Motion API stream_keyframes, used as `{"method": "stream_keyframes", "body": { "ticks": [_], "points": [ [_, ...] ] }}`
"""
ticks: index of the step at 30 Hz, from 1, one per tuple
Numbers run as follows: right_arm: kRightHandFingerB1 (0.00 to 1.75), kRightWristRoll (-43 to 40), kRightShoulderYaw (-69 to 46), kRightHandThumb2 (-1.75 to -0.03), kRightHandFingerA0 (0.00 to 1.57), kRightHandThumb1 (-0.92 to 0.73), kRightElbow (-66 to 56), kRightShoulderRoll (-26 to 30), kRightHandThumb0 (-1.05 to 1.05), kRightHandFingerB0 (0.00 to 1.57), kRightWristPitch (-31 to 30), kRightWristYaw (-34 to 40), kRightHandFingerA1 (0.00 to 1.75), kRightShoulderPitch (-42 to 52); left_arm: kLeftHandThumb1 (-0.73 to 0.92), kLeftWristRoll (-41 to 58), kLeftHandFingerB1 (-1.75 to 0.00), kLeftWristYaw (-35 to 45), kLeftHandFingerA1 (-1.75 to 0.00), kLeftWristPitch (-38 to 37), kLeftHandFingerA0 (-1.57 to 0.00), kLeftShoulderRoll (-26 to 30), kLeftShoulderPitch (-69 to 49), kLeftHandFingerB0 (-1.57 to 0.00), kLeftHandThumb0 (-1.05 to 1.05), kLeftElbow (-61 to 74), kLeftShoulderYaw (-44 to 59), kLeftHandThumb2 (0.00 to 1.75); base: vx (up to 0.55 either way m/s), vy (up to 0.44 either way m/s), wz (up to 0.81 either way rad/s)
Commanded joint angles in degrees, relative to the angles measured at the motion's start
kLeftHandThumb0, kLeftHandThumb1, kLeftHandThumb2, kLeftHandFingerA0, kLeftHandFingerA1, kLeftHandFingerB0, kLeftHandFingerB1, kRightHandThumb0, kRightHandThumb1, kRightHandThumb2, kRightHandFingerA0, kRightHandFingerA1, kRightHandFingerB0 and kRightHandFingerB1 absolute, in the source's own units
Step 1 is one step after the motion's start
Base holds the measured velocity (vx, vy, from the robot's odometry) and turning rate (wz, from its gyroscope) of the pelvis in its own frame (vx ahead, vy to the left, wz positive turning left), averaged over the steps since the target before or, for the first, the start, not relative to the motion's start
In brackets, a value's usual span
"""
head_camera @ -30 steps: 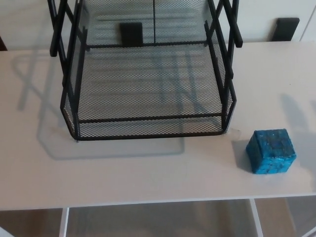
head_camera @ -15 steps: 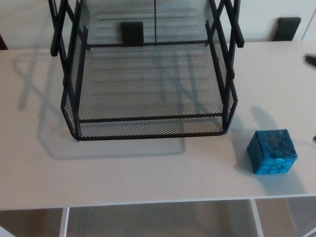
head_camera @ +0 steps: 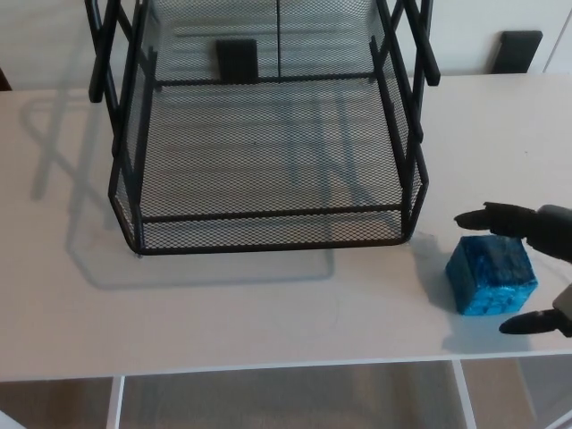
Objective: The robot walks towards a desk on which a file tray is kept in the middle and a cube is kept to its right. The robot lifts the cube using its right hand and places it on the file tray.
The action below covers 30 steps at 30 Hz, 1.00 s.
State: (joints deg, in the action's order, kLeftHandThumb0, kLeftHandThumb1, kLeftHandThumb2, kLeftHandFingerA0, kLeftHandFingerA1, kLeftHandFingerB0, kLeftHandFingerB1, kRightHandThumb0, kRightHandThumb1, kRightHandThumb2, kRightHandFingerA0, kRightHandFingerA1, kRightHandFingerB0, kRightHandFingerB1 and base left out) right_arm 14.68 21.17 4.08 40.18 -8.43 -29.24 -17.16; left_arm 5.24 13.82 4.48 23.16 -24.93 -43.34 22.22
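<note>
A black wire-mesh file tray (head_camera: 268, 234) stands in the middle of the pale desk (head_camera: 223, 304), its lower shelf bare. To its right, near the desk's front edge, sits a mottled blue cube (head_camera: 490, 275). My right hand (head_camera: 536, 268) reaches in from the right edge, open, fingers spread around the cube. One finger lies over the cube's far top edge and the thumb hovers at its near right corner. I cannot tell whether they touch it. My left hand does not show.
The tray's tall side frames (head_camera: 407, 54) rise just left of the cube. Two dark brackets show at the desk's back edge. The desk's front edge (head_camera: 286, 368) runs close below the cube, with floor beneath.
My right hand has come in from the right and now spreads around the cube. The cube and tray have stayed put.
</note>
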Motion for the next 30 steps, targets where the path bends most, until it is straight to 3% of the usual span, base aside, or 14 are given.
{"method": "stream_keyframes", "body": {
  "ticks": [1, 6, 7, 10, 12, 13, 14, 18, 19, 20, 21, 23, 28, 30],
  "points": [
    [0.35, 4.5, 0.41, -0.74, 0.02, -0.35, 2.0, -1.34, -0.62, 0.01, -0.4, 0.94, 0.25, -0.64, 0.7, -0.24, -0.48, -0.46, -0.58, -2.76, -0.28, 1.21, -0.06, -0.14, -0.72, -0.31, -0.33, 1.02, 0.0, 0.0, 0.0],
    [0.33, 7.09, 0.77, -0.55, 0.04, -0.46, 5.31, -3.83, -0.51, 0.15, 2.18, 4.4, 0.38, -0.49, 0.71, -1.15, -0.47, -0.4, -0.56, -5.45, -0.3, 2.17, 1.76, -0.15, -0.71, -6.08, -1.4, 1.0, 0.0, 0.0, 0.0],
    [0.49, 7.0, 0.61, -0.9, 0.05, -0.34, 6.47, -4.4, -0.33, 0.0, 3.8, 5.42, 0.56, -0.22, 0.69, -1.22, -0.47, -0.64, -0.57, -5.03, -0.31, 2.23, 1.68, -0.15, -0.7, -5.87, -1.62, 1.01, 0.0, 0.0, 0.0],
    [0.49, 7.39, 0.33, -0.9, 0.05, -0.34, 7.69, -5.02, -0.33, 0.0, 5.74, 6.29, 0.56, -0.04, 0.69, -0.95, -0.47, -0.82, -0.57, -4.75, -0.31, 2.26, 1.51, -0.15, -0.7, -5.53, -1.83, 1.01, 0.0, 0.0, 0.0],
    [0.34, 8.89, 1.18, -0.56, 0.07, -0.51, 8.88, -5.15, -0.44, 0.18, 7.93, 7.83, 0.49, 0.22, 0.7, -1.74, -0.48, -0.69, -0.58, -6.58, -0.31, 2.71, 1.78, -0.15, -0.7, -7.74, -2.6, 1.02, 0.0, 0.0, 0.0],
    [0.34, 9.58, 0.9, -0.56, 0.09, -0.52, 7.87, -4.03, -0.42, 0.19, 8.54, 8.57, 0.49, 2.2, 0.88, -2.79, -0.38, -0.94, -0.5, -8.0, -0.38, 2.88, 2.13, -0.22, -0.7, -9.47, -3.79, 0.67, 0.0, 0.0, 0.0],
    [0.33, 10.92, 1.71, -0.57, 0.1, -0.54, 7.88, -3.59, -0.45, 0.18, 8.61, 8.5, 0.48, 2.01, 0.71, -2.75, -0.47, -1.02, -0.56, -8.15, -0.31, 3.09, 2.77, -0.19, -0.7, -10.91, -4.01, 0.99, 0.0, 0.0, 0.0],
    [0.34, 15.99, 3.45, -0.58, 0.45, -0.59, 8.26, -2.11, -0.37, 0.32, 12.75, 13.27, 0.59, 3.4, 0.7, -2.18, -0.46, -0.86, -0.55, -8.76, -0.32, 3.59, 3.77, -0.16, -0.7, -13.65, -4.81, 0.99, 0.0, 0.0, 0.0],
    [0.4, 18.59, 4.05, -0.59, 0.84, -0.63, 8.54, -1.8, -0.23, 0.54, 14.93, 17.6, 1.13, 4.2, 0.87, -2.23, -0.37, -1.39, -0.49, -8.65, -0.4, 3.49, 3.94, -0.24, -0.66, -13.79, -4.89, 0.66, 0.0, 0.0, 0.0],
    [0.5, 24.78, 5.76, -0.64, 0.84, -0.65, 7.68, -0.83, -0.21, 0.8, 15.57, 24.05, 1.52, 5.06, 0.71, -2.33, -0.46, -1.5, -0.57, -8.24, -0.34, 3.38, 3.5, -0.17, -0.68, -13.02, -5.15, 1.01, 0.0, 0.0, 0.0],
    [0.53, 28.99, 7.06, -0.66, 0.85, -0.69, 6.66, -0.1, -0.23, 0.89, 14.41, 26.75, 1.56, 5.39, 0.88, -2.69, -0.36, -1.8, -0.48, -8.11, -0.42, 3.34, 3.3, -0.24, -0.68, -12.5, -5.57, 0.66, 0.0, 0.0, 0.0],
    [0.65, 31.33, 7.84, -0.8, 0.91, -0.61, 6.86, 0.22, -0.13, 1.01, 14.48, 29.86, 1.41, 5.61, 0.88, -3.35, -0.35, -2.46, -0.48, -7.47, -0.43, 3.42, 3.81, -0.23, -0.66, -12.69, -6.31, 0.66, 0.0, 0.0, 0.0],
    [1.03, 32.68, 7.91, -0.58, 0.86, -0.59, 11.17, 0.13, -0.27, 0.91, 19.82, 41.88, 1.67, 5.87, 0.89, -3.8, -0.36, -2.81, -0.48, -6.98, -0.43, 3.6, 3.2, -0.23, -0.63, -11.39, -7.21, 0.66, 0.0, 0.0, 0.0],
    [1.11, 31.25, 6.22, -0.87, 1.15, -0.44, 11.24, -0.02, -0.32, 0.93, 21.27, 44.19, 1.33, 6.21, 0.88, -3.38, -0.37, -2.95, -0.5, -6.05, -0.43, 3.44, 1.97, -0.25, -0.64, -7.88, -6.79, 0.66, 0.0, 0.0, 0.0]
  ]
}}
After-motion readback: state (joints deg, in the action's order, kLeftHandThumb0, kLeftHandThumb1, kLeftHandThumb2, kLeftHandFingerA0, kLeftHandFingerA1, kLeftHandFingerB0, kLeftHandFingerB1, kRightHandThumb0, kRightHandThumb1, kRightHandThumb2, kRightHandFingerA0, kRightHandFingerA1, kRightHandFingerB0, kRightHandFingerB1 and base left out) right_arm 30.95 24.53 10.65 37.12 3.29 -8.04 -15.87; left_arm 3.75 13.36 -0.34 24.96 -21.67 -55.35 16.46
